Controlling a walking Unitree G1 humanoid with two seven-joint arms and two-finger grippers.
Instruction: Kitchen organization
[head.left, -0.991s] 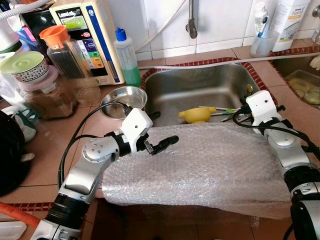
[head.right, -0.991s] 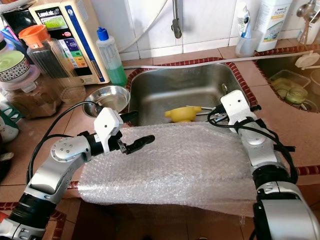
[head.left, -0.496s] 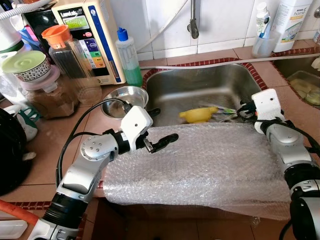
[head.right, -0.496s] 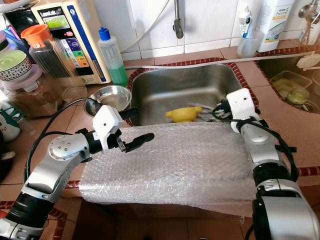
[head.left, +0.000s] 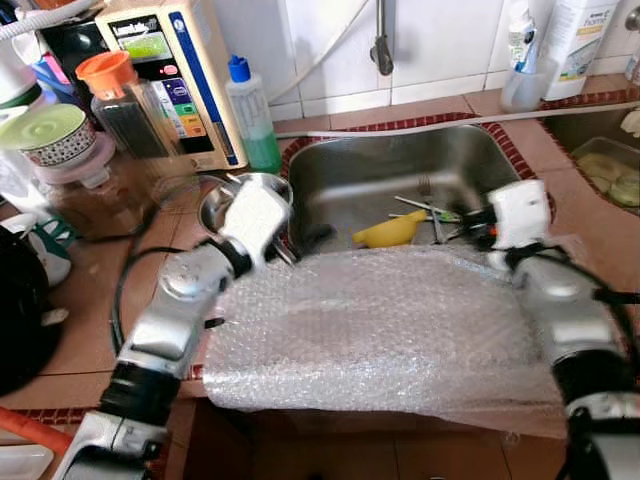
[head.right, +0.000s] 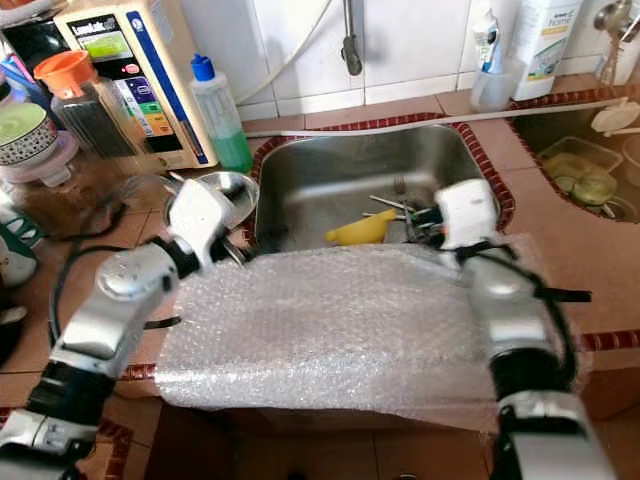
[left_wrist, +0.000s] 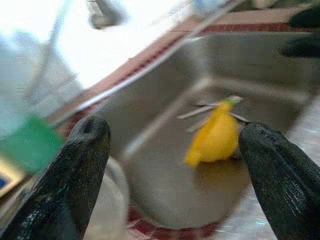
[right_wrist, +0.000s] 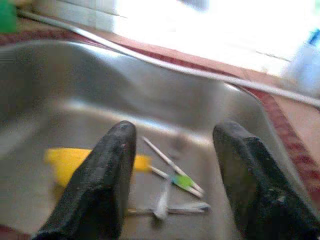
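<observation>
Item: steel sink (head.left: 340, 180) holding a yellow funnel-like piece (head.left: 392, 231) and loose cutlery (right_wrist: 167, 192), only its near rim covered by a bubble-wrap sheet (head.left: 390, 330); left gripper (left_wrist: 175, 175) and right gripper (right_wrist: 172, 175) both stood over the basin with fingers spread, holding nothing. Risk, as judged: an arm could drag the loose sheet off the edge, or the left elbow could knock the small steel bowl (head.left: 222, 205). Setting: terracotta-tiled counter (head.left: 90, 300), white tiled wall, crowded jars (head.left: 125, 95) and a green soap bottle (head.left: 252, 115) at left.
</observation>
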